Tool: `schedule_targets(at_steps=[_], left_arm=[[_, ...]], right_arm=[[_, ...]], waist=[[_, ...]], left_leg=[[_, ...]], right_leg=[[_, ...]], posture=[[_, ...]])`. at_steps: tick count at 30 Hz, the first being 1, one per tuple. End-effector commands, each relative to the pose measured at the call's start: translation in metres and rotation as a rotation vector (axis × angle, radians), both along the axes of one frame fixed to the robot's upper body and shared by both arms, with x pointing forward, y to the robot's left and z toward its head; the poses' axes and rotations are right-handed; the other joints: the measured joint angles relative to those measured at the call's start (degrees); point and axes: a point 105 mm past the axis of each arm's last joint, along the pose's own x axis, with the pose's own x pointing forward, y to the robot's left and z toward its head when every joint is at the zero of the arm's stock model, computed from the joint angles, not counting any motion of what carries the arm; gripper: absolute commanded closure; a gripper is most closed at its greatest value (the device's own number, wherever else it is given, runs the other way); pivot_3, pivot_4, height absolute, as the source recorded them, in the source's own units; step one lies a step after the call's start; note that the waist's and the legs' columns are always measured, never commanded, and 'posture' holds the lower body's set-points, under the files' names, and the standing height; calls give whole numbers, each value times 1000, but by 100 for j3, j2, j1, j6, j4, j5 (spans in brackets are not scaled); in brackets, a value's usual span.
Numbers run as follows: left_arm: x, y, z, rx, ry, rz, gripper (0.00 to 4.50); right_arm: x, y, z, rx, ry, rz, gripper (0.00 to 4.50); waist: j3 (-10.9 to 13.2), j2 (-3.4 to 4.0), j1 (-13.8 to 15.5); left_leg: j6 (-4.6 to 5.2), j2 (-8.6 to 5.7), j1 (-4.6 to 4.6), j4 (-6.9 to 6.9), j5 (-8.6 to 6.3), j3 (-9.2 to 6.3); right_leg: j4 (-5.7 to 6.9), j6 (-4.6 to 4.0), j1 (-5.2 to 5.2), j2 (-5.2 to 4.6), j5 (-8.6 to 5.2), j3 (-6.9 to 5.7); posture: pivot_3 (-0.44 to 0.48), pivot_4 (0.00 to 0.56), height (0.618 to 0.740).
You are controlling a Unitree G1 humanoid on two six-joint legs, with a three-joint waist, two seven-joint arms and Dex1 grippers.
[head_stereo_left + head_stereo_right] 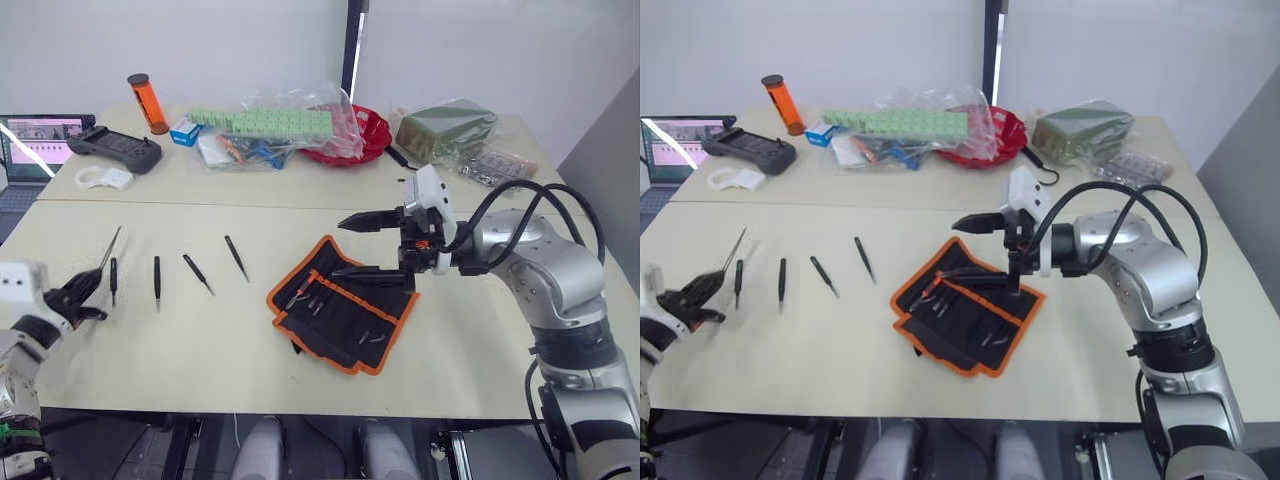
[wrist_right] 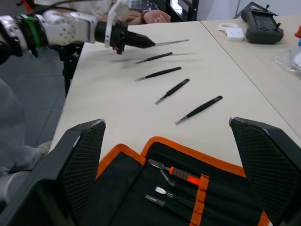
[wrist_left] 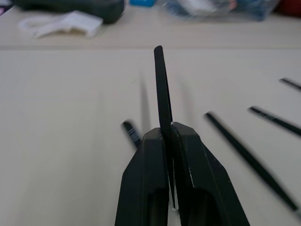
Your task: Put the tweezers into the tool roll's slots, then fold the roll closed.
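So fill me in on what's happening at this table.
A two-armed robot is packing tweezers into a tool roll. The left gripper is shut on one tweezer, held just above the table at its left end. Four more tweezers lie in a row on the table between that gripper and the roll. The roll lies open and unfolded, with a few small tools in its slots. The right gripper hovers open over the roll.

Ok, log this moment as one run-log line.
left pincer: shut on one tweezer | four tweezers on table | right pincer: open over tool roll, unfolded
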Motion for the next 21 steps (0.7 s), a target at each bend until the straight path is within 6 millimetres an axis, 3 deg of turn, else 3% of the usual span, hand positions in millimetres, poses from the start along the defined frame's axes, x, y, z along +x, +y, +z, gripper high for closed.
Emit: schedule_targets(at_steps=[1, 7, 11, 18, 21], left_arm=[[4, -51, 44, 38, -80, -199, 4478], [7, -127, 66, 90, -60, -467, 4478], [4, -169, 59, 186, 41, -622, 4478], [1, -218, 54, 361, 132, -702, 4478], [-4, -229, 49, 452, 174, -723, 4500]], right_arm=[[-5, -3, 5, -1, -69, -19, 0], [-7, -5, -1, -10, -110, -68, 0], [-8, -9, -2, -34, -164, -108, 0], [-16, -21, -13, -62, -127, -196, 0], [-29, -27, -22, -69, -52, -174, 877]], waist=[[0, 0, -4], [0, 1, -53], [1, 0, -88], [3, -1, -95], [3, -1, -95]], left_leg=[[0, -1, 0, 1, 0, 0], [0, 1, 2, -1, 0, 3], [0, 3, 1, -2, 0, 3], [1, -1, -2, 5, 0, 3], [1, -2, -3, 5, 0, 3]], right_leg=[[0, 0, 2, -1, 0, 0], [0, 0, 1, 7, 0, 2], [2, 1, 1, 11, 0, 2], [0, 3, 3, 11, -1, 4], [-1, 5, 4, 10, -2, 5]], posture=[[0, 150, 740], [0, 150, 740], [0, 150, 740], [0, 150, 740], [0, 150, 740]])
